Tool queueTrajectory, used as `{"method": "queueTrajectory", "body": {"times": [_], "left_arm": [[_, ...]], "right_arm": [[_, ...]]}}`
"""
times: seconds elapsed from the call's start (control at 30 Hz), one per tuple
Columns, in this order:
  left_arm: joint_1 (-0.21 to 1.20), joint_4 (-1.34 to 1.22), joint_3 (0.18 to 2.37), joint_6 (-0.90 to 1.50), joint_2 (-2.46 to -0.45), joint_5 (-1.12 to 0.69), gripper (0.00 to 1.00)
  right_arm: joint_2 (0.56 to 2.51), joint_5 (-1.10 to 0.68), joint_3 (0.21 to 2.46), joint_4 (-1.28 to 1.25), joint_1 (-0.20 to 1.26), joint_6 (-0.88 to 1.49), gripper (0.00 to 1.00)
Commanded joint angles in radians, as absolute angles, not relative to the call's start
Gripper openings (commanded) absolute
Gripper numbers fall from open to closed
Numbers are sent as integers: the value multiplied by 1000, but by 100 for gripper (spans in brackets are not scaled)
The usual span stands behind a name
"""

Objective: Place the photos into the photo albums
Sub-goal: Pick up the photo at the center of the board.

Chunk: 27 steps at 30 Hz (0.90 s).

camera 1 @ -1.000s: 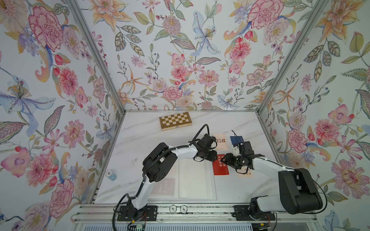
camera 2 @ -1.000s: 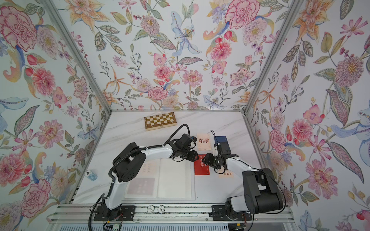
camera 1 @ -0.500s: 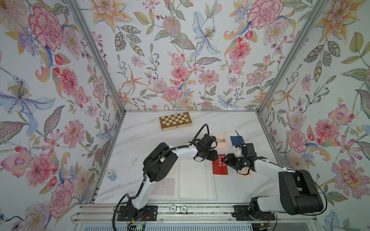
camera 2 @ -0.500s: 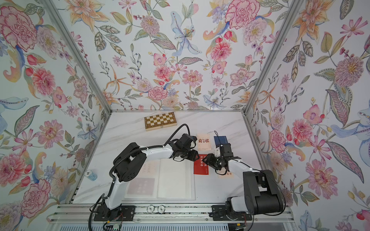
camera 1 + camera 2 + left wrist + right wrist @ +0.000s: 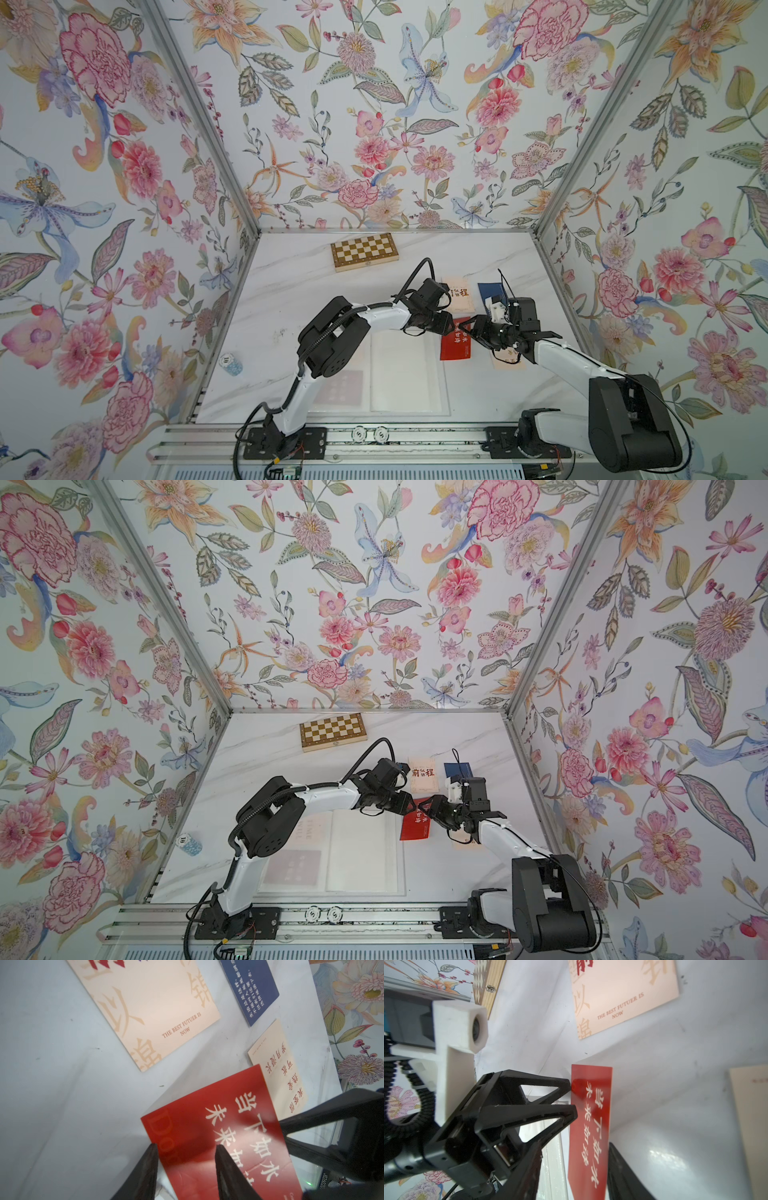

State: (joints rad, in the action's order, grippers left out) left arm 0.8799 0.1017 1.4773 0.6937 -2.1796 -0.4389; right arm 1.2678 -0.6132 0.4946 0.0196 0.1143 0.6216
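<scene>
One white photo album point(image 5: 365, 854) lies spread flat at the front of the table point(image 5: 291, 299). Beside its far right corner sits a red photo point(image 5: 455, 349): the left gripper point(image 5: 186, 1145) has its jaws parted, tips against one long edge, while the right gripper point(image 5: 574, 1144) straddles it, jaws apart, any clamping unclear. Farther back lie a cream photo point(image 5: 423, 776), a navy photo point(image 5: 249, 987), then a chessboard box point(image 5: 363, 251)

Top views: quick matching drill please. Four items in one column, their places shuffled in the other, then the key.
1 chessboard box
2 photo album
3 red card
4 navy card

a between left gripper and right gripper
b far end of the table
c lying open at the near edge
d flat near the right wall

Pairs: 1-b, 2-c, 3-a, 4-d
</scene>
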Motion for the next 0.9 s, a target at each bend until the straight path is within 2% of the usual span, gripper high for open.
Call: {"method": "queueTrajectory", "body": {"times": [0.0,0.17,0.4,0.63,0.77,0.87], "left_arm": [[878,102,1444,719,-2205,-462,44],[878,88,1438,728,-2201,-470,44],[876,75,1425,729,-2188,-474,44],[874,61,1412,731,-2180,-481,44],[874,58,1416,736,-2179,-492,44],[874,60,1415,732,-2165,-492,44]], "right_arm": [[1251,-643,474,-22,109,652,50],[1285,-632,473,-16,110,646,45],[1351,-611,466,-64,141,655,25],[1362,-577,465,-61,153,650,12],[1364,-563,462,-66,164,650,0],[1357,-555,464,-49,166,643,0]]}}
